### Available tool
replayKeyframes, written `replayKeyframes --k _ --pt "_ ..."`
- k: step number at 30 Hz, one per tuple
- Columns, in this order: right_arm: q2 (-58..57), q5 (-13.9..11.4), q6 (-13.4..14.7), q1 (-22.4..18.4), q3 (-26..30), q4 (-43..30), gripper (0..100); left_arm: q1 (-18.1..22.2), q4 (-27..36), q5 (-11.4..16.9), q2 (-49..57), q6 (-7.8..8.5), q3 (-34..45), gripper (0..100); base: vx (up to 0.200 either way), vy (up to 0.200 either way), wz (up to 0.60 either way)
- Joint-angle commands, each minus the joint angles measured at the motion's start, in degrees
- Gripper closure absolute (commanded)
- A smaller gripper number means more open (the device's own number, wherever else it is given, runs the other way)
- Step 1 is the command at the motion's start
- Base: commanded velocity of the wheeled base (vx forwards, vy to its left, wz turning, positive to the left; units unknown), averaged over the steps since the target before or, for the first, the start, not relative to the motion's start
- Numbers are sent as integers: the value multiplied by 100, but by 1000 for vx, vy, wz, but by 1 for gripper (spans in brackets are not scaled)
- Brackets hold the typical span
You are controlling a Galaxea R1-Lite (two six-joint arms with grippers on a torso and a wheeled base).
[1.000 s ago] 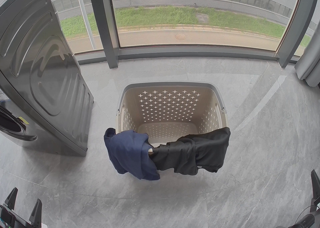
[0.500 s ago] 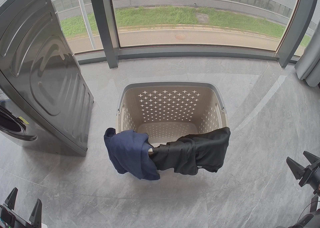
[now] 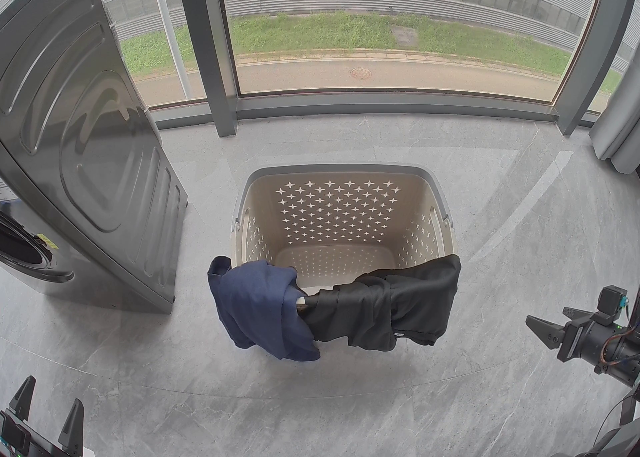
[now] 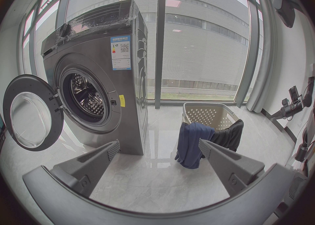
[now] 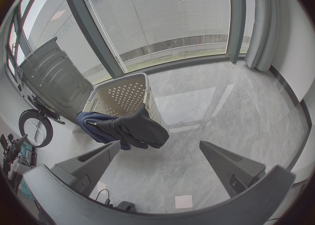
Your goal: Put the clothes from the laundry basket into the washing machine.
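Your right hand [image 3: 550,319] is hovering with its fingers spread, off to the right of the laundry basket [image 3: 340,169] and well apart from it. Your left hand [image 3: 52,393] is hanging spread too, in front of the washing machine [image 4: 98,81]. A navy garment [image 3: 257,308] and a black garment [image 3: 393,305] are draping side by side over the basket's near rim. The machine's door [image 4: 31,114] is standing open, and a blue-and-white label [image 4: 120,53] and a yellow sticker [image 4: 122,101] are showing on its front, their print too small to tell.

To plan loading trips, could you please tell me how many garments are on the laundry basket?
2. A navy garment hangs over the laundry basket's near rim, left; a black garment drapes beside it, right, touching. None seems hidden.
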State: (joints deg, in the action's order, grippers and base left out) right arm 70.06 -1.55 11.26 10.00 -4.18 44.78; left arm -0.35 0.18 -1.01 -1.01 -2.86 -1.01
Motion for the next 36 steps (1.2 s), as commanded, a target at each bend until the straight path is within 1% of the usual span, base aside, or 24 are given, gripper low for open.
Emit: replayKeyframes --k 1,4,8,15,17,19,22,25,29,33,34,36 --pt "1432 23 34 99 75 840 0 0 -1 -4 101 -4 92 0 0 0 0" --pt "1801 49 43 284 102 1174 0 0 -1 -4 101 -4 92 0 0 0 0" --pt "2091 85 139 591 40 1332 0 0 -1 -4 101 -4 92 0 0 0 0" --pt "2539 401 289 1119 -250 1604 0 0 -1 -4 101 -4 92 0 0 0 0" --pt "2583 445 333 1206 -320 1631 0 0 -1 -4 101 -4 92 0 0 0 0" --pt "2697 542 412 1400 -470 1640 0 0 -1 -4 101 -4 92 0 0 0 0" --pt "2873 612 464 1576 -663 1648 0 0 -1 -4 101 -4 92 0 0 0 0" --pt "3172 682 473 1593 -883 1692 0 0 -1 -4 101 -4 92 0 0 0 0" --pt "3453 691 473 1602 -1006 1824 0 0 -1 -4 101 -4 92 0 0 0 0" --pt "3954 700 464 1593 -1129 2308 0 0 -1 -4 101 -4 92 0 0 0 0" --pt "3972 700 456 1593 -1129 2325 0 0 -1 -4 101 -4 92 0 0 0 0" --pt "4235 700 447 1602 -1190 2642 0 0 -1 -4 101 -4 92 0 0 0 0"
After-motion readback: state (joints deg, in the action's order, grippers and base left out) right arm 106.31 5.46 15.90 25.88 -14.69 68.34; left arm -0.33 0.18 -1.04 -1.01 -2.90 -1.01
